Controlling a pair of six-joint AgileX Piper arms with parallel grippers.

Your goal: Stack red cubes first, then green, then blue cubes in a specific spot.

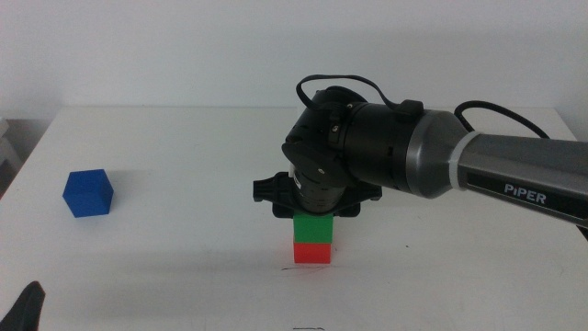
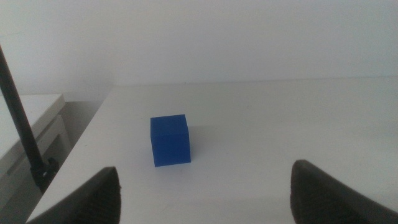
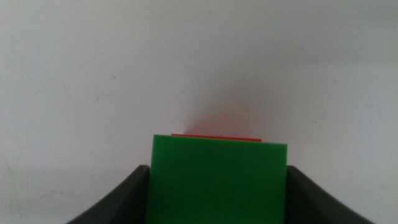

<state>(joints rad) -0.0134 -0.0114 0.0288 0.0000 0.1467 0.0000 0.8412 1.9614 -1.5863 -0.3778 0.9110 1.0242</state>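
Observation:
The green cube (image 1: 313, 228) sits squarely on the red cube (image 1: 312, 252) at the table's front middle, beside a thin dark line marking the specific spot (image 1: 292, 268). My right gripper (image 1: 313, 216) reaches down from above, shut on the green cube (image 3: 217, 180). In the right wrist view its jaws press both sides, and a red cube sliver (image 3: 217, 135) shows past the green edge. The blue cube (image 1: 88, 193) rests alone at the left. My left gripper (image 2: 205, 186) waits open and empty at the bottom left corner (image 1: 28, 308), facing the blue cube (image 2: 170, 140).
The right arm's thick dark wrist (image 1: 367, 138) hangs over the stack and hides the table behind it. The table's left edge (image 1: 18, 156) lies close to the blue cube. A second short dark mark (image 1: 308, 327) sits at the front edge.

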